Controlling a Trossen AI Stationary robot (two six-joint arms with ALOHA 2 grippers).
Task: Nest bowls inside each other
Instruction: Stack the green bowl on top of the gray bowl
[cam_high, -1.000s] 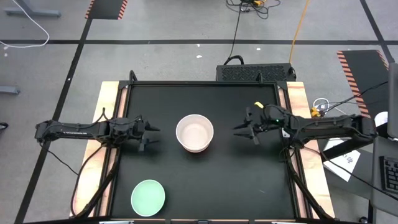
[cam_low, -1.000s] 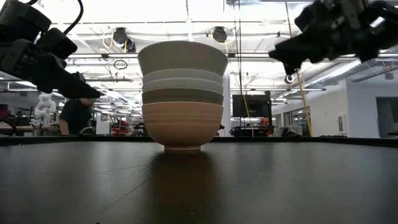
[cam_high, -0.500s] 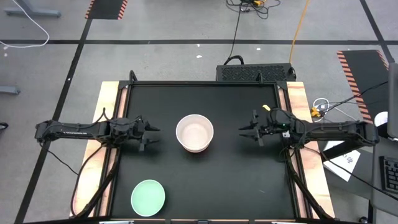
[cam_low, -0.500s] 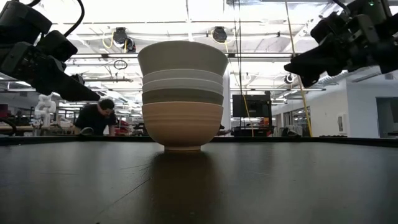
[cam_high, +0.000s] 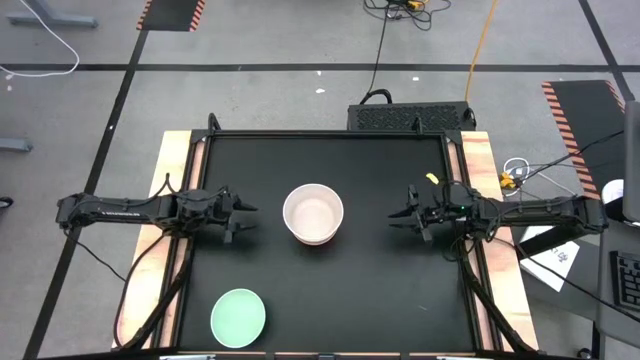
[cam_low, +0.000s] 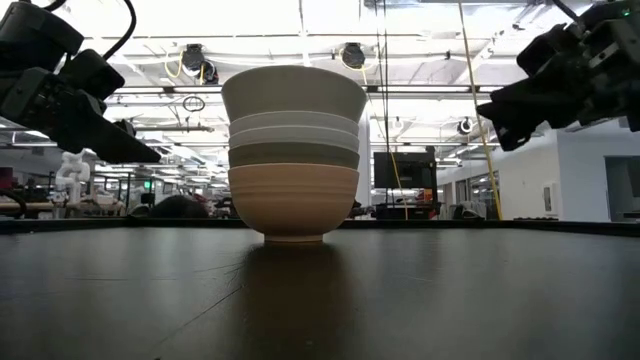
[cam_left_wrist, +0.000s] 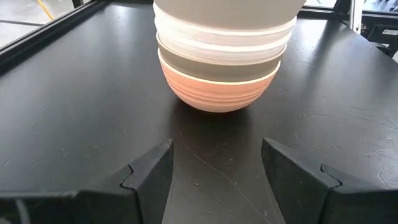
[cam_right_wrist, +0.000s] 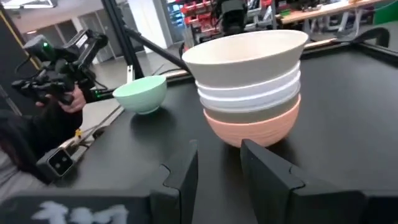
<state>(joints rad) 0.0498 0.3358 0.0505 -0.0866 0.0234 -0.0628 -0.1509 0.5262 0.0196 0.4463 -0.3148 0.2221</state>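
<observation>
Since a second ago my right gripper (cam_high: 408, 219) has pulled back toward the right edge of the black table (cam_high: 340, 290), its fingers parted with nothing between them. Over at the left of the high view, my left gripper (cam_high: 238, 220) hasn't budged; its fingers are spread wide and empty, aimed at the stack. That stack of nested bowls (cam_high: 313, 213) sits at the centre of the table, salmon-orange bowl (cam_left_wrist: 217, 93) at the bottom, beige-grey bowl (cam_right_wrist: 245, 57) on top. Alone in the lower left of the high view sits the mint green bowl (cam_high: 238, 317), well apart from both grippers.
</observation>
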